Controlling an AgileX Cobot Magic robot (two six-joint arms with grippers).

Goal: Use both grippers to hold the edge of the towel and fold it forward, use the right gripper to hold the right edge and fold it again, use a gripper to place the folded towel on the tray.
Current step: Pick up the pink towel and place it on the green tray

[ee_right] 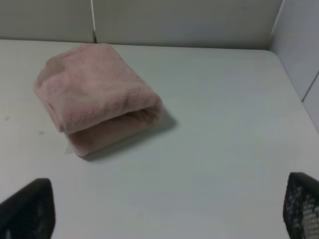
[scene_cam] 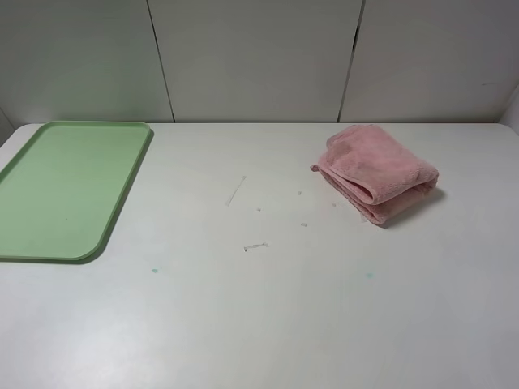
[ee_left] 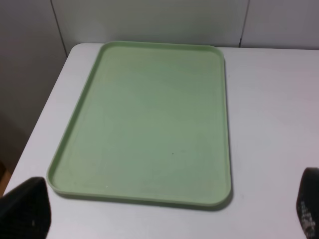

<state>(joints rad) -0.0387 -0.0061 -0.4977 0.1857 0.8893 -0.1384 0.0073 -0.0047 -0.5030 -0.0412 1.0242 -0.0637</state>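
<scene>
The left hand (ee_left: pixel 169 201) is closest in its wrist view: only two black fingertips (ee_left: pixel 25 211) show, at the edges of the picture. They are spread wide with nothing between them. Just past them begins the short end of the tray (ee_left: pixel 149 124), which is pale green with a low rim and rounded corners. It lies flat on the white tabletop (ee_left: pixel 269 124) with nothing on it.

The right hand (ee_right: pixel 165 206) is also spread wide and holds nothing, its dark fingertips (ee_right: pixel 27 211) at the two lower corners of its wrist view. The towel (ee_right: pixel 94 94) lies beyond it on the tabletop, apart from both fingers.

Neither hand shows in the high view. There the nearest thing is bare tabletop (scene_cam: pixel 259 340). Further in are two small green specks, one (scene_cam: pixel 154 270) just off the tray's near corner and the other (scene_cam: pixel 369 275) well away from the tray. Beyond them, a short dark scratch (scene_cam: pixel 255 246) and a long faint line (scene_cam: pixel 236 190) lie off the tray's long side, towards the towel.

The tray (scene_cam: pixel 65 190) is at the left, running to the tabletop's back edge. The towel (scene_cam: pixel 377 172) is not on the tray but well apart from it, across the tabletop near the back. It is a thick pink bundle folded in layers, and the open layer ends face the front of the table. A small nub (scene_cam: pixel 314 168) sticks out on the side towards the tray. Grey wall panels (scene_cam: pixel 251 57) stand behind everything.
</scene>
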